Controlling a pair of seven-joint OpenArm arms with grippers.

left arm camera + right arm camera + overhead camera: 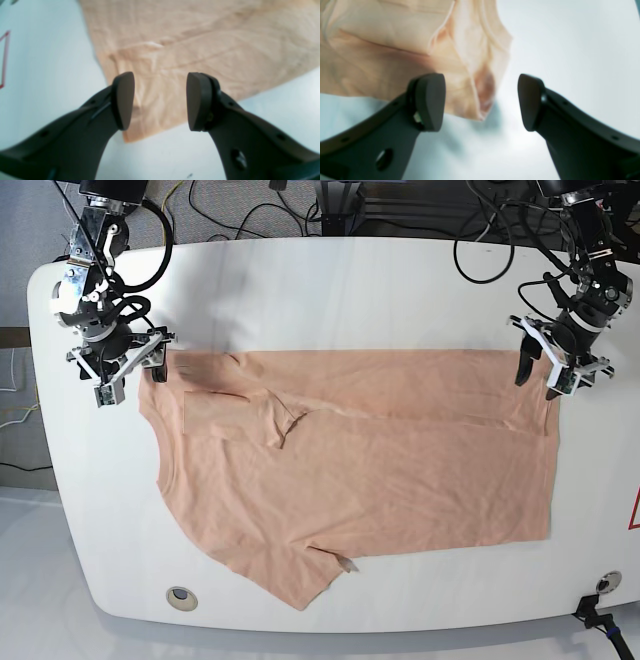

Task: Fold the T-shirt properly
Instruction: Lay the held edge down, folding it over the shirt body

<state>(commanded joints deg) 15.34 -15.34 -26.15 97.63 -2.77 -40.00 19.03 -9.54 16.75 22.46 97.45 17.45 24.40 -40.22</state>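
Observation:
The peach-pink T-shirt [380, 470] lies spread on the white table [330, 290], its upper edge folded down over the body and one sleeve pointing toward the front edge. My left gripper [537, 380] hovers open over the shirt's top corner on the base view's right. In the left wrist view its fingers straddle that corner of the T-shirt [200, 37], gripper [160, 100] empty. My right gripper [130, 385] stands open at the top corner on the base view's left. Blurred folded cloth of the T-shirt [370, 50] hangs between and beyond the fingers of that gripper [481, 100].
Black cables [480, 240] trail across the table's back edge behind both arms. A red tape mark [634, 510] sits at the table's right edge and shows as a red tape mark [5, 57] in the left wrist view. A round grommet [178, 595] is near the front left.

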